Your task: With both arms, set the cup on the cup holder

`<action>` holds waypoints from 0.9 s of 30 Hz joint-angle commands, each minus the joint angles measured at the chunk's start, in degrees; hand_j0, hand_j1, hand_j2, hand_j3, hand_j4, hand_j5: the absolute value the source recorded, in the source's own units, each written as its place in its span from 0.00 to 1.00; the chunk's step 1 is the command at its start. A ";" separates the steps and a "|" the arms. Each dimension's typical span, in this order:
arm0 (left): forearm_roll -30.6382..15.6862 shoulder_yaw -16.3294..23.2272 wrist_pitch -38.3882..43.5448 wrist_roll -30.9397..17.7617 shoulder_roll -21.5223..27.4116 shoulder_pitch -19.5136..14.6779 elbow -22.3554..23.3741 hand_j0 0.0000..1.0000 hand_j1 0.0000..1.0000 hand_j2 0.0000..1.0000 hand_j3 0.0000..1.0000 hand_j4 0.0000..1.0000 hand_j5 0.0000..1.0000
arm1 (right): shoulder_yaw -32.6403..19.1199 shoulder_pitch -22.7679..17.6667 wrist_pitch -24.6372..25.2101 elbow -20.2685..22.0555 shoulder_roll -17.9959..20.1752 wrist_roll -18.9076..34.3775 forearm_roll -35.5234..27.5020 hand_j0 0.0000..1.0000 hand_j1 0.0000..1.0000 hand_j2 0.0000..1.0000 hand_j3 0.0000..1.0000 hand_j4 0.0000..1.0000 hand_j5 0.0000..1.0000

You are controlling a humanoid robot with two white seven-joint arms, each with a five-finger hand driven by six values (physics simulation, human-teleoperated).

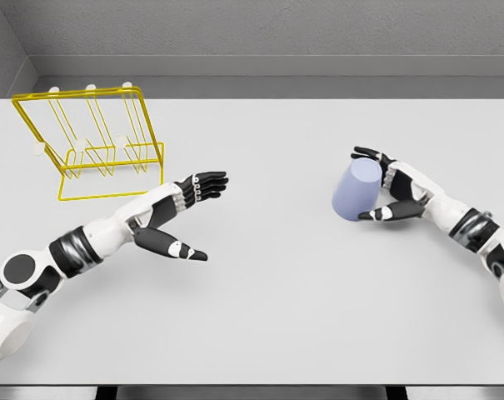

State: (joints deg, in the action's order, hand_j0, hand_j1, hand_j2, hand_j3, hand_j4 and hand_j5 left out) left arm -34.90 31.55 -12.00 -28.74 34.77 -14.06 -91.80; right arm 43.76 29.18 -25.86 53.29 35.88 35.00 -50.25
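A pale blue cup (356,190) stands upside down on the white table (268,300) at the right. My right hand (386,185) is open at its right, fingers behind it and thumb in front, not yet closed on it. A yellow wire cup holder (93,142) with white-tipped pegs stands at the back left. My left hand (193,212) hovers in front of and to the right of the holder, fingers stretched out flat and thumb apart, holding nothing.
A grey wall (260,33) runs behind the table's far edge. The table's front edge lies along the bottom of the view.
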 commanded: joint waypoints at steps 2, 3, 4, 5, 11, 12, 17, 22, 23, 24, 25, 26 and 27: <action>-0.69 -0.18 0.13 0.00 -1.02 0.00 0.84 1.00 1.00 1.00 1.00 1.00 1.00 | 0.71 0.09 -0.07 0.06 -0.37 0.00 -0.29 1.00 1.00 1.00 1.00 1.00 1.00; -0.69 -0.18 0.13 0.00 -0.94 0.00 0.84 1.00 1.00 1.00 1.00 1.00 1.00 | 0.88 0.26 0.02 0.06 -0.46 0.00 -0.29 1.00 1.00 1.00 1.00 1.00 1.00; -0.60 -0.44 0.13 0.00 -0.94 0.00 0.84 1.00 1.00 1.00 1.00 1.00 1.00 | 0.97 0.35 0.02 0.06 -0.46 0.00 -0.29 1.00 1.00 1.00 1.00 1.00 1.00; -0.52 -0.44 0.13 0.00 -0.94 0.00 0.84 1.00 1.00 1.00 1.00 1.00 1.00 | 1.06 0.26 -0.07 0.06 -0.46 0.00 -0.29 1.00 1.00 1.00 1.00 1.00 1.00; -0.52 -0.44 0.13 0.00 -0.94 0.00 1.01 1.00 1.00 1.00 1.00 1.00 1.00 | 1.32 0.53 0.02 0.06 -0.81 0.00 -0.29 0.96 0.96 0.96 0.96 0.96 0.96; -0.52 -0.44 0.13 0.00 -0.94 0.00 1.01 1.00 1.00 1.00 1.00 1.00 1.00 | 1.32 0.70 0.02 0.06 -0.81 0.00 -0.29 0.94 0.94 0.94 0.94 0.94 0.94; -0.34 -0.44 0.13 0.00 -0.94 0.00 1.01 1.00 1.00 1.00 1.00 1.00 1.00 | 1.94 0.88 0.02 -0.03 -1.16 0.00 -0.29 0.80 0.80 0.80 0.80 0.80 0.80; -0.34 -0.44 0.13 0.00 -1.02 0.00 1.36 1.00 1.00 1.00 1.00 1.00 1.00 | 2.12 1.58 0.02 -0.29 -1.34 0.00 -0.29 0.66 0.66 0.66 0.66 0.66 0.66; -0.34 -0.44 0.13 0.00 -1.02 0.00 1.36 1.00 1.00 1.00 1.00 1.00 1.00 | 2.12 1.58 0.02 -0.38 -1.34 0.00 -0.29 0.66 0.66 0.66 0.66 0.66 0.66; -0.34 -0.44 0.13 0.00 -1.02 0.00 1.45 1.00 1.00 1.00 1.00 1.00 1.00 | 2.12 1.58 0.02 -0.38 -1.34 0.00 -0.29 0.65 0.65 0.65 0.65 0.65 0.65; -0.34 -0.44 0.13 0.00 -1.02 0.00 1.45 1.00 1.00 1.00 1.00 1.00 1.00 | 2.12 1.58 0.02 -0.47 -1.43 0.00 -0.28 0.65 0.65 0.65 0.65 0.65 0.65; -0.34 -0.44 0.13 0.00 -1.02 -0.09 1.63 1.00 1.00 1.00 1.00 1.00 1.00 | 2.12 1.58 0.02 -0.56 -1.34 0.00 -0.28 0.65 0.65 0.65 0.65 0.65 0.65; -0.34 -0.44 0.13 0.00 -1.11 -0.09 1.89 1.00 1.00 1.00 1.00 1.00 1.00 | 2.12 1.67 0.02 -0.56 -1.34 0.00 -0.29 0.65 0.65 0.65 0.65 0.65 0.65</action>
State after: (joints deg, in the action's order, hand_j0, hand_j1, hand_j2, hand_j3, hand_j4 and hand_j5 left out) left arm -34.90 31.12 -11.87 -28.74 33.68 -14.15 -90.14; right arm 45.76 30.85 -25.84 52.85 34.49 34.95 -50.63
